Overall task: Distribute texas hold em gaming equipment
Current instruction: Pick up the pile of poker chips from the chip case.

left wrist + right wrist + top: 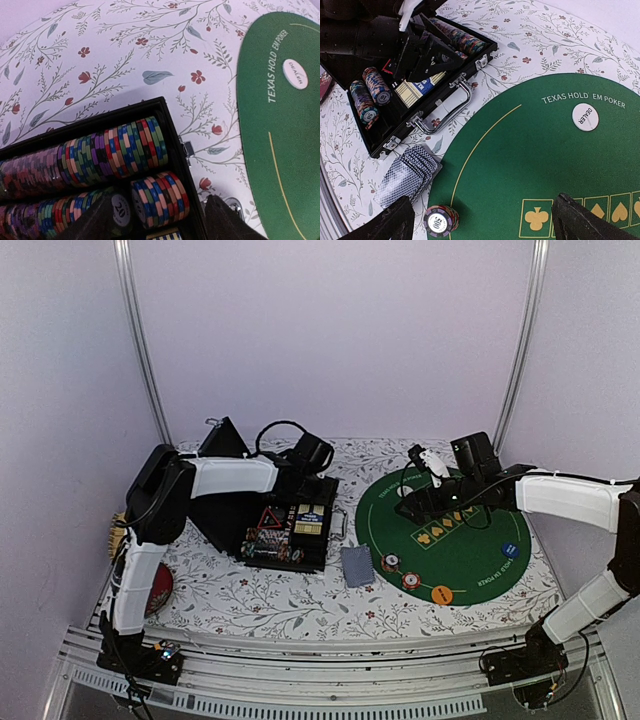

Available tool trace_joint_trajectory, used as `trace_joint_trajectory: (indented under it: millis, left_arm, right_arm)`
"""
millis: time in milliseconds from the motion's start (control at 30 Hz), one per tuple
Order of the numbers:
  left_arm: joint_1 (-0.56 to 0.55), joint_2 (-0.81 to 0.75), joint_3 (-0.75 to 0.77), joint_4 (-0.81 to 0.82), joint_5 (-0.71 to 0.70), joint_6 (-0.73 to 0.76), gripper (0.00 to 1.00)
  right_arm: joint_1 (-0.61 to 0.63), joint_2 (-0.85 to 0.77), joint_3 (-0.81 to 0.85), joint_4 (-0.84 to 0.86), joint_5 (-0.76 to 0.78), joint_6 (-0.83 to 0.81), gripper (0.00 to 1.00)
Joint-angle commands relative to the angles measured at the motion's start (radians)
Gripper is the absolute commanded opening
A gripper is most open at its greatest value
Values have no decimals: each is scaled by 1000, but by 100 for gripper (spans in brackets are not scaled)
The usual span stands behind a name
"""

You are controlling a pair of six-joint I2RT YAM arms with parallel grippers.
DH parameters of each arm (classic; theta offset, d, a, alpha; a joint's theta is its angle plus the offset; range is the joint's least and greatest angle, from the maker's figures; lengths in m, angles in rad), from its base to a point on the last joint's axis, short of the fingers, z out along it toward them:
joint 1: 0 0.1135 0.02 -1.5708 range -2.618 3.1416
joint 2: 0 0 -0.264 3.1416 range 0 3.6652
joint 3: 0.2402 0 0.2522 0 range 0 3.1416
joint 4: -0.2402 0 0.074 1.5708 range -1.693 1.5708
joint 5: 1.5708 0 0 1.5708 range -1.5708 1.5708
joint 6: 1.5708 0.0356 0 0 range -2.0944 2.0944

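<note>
**Fig.** Left gripper, jaws apart and empty, hung over a short row of poker chips in the black case. Right gripper, wide open and empty, hovered above the green felt mat bearing the white dealer button. Playing cards lay beside the mat.

**Three views, one scene**

From high behind the near edge we look down over the whole flower-printed tablecloth. Our left wrist camera sits close over the open black chip case, facing the green round felt mat. Our right wrist camera, farther off above that mat, looks back. Both share the white round DEALER disc.
</note>
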State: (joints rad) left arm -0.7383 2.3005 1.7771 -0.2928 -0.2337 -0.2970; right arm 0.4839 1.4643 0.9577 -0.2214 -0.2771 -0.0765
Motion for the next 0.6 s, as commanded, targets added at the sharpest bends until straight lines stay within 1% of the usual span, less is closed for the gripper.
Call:
trace_joint_trajectory:
  millis: [0,133,367,467,567]
  left_arm:
    - [5,9,9,-31,3,-5,67]
    - [6,37,24,-28,29,-7,66]
    - [12,66,43,-39,1,-15,48]
    - [21,65,39,-48,-11,-32,42]
    - [22,45,15,-29,-2,-37,41]
  right_arm:
    - [1,12,33,-10,-20,-12,97]
    - [1,13,33,-11,-22,-12,97]
    - [1,15,35,-12,-24,-12,97]
    - [1,16,34,-12,-26,-12,97]
    - [1,15,34,-13,-27,-12,97]
